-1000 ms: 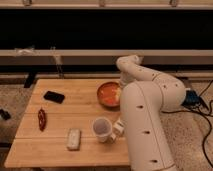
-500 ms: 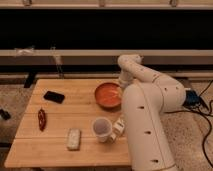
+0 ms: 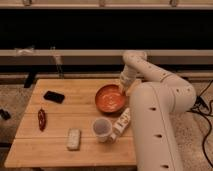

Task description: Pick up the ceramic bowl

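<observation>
We are looking at our arm, which is showing smooth, off-white, rounded casings joined in thick tubular sections. Small dark dots are running down the big lower section like screw holes. Darker seams are ringing the joints. Our gripper is sitting at the bowl's far right rim, looking pale and narrow at the arm's end.

Bowl: round, shallow, orange-red glaze, darker rim. Tilted on the table, right of centre. Gripper at the bowl's upper right rim.
</observation>
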`<state>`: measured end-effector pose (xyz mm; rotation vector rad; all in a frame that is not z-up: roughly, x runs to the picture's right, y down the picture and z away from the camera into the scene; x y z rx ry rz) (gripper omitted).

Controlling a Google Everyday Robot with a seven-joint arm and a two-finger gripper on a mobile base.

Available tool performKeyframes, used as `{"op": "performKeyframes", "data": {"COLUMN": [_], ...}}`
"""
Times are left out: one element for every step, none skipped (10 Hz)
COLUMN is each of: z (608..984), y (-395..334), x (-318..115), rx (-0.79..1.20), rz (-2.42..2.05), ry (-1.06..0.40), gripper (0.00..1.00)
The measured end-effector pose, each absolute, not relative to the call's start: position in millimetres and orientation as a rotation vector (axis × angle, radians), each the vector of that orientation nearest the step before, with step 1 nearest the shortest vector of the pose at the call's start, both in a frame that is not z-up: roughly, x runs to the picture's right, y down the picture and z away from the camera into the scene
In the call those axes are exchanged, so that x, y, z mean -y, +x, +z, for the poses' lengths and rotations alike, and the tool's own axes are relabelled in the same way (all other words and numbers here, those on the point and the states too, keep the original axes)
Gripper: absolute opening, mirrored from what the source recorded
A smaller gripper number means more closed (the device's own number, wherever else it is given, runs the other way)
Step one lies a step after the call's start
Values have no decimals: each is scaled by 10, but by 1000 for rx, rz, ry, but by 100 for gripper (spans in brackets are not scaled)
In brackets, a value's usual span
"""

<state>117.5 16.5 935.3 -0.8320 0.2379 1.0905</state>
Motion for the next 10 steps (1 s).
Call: {"op": "performKeyframes", "data": {"z": [9326, 9285, 9263, 9222, 9193, 9178, 9163, 9145, 9144, 9145], "y": [1128, 1032, 950, 823, 756, 733, 702, 659, 625, 627], "x": [-100, 15, 91, 195, 279, 324, 370, 416, 429, 425], "rx": [-212, -180, -158, -128, -101, -82, -65, -50, -46, -47], "rz": [1097, 1098, 1096, 1087, 1079, 1072, 1067, 1058, 1053, 1053], "ry": [-830, -827, -826, -831, -835, -837, -838, -847, -849, -849], "gripper": [0, 0, 0, 0, 0, 0, 0, 0, 0, 0]}}
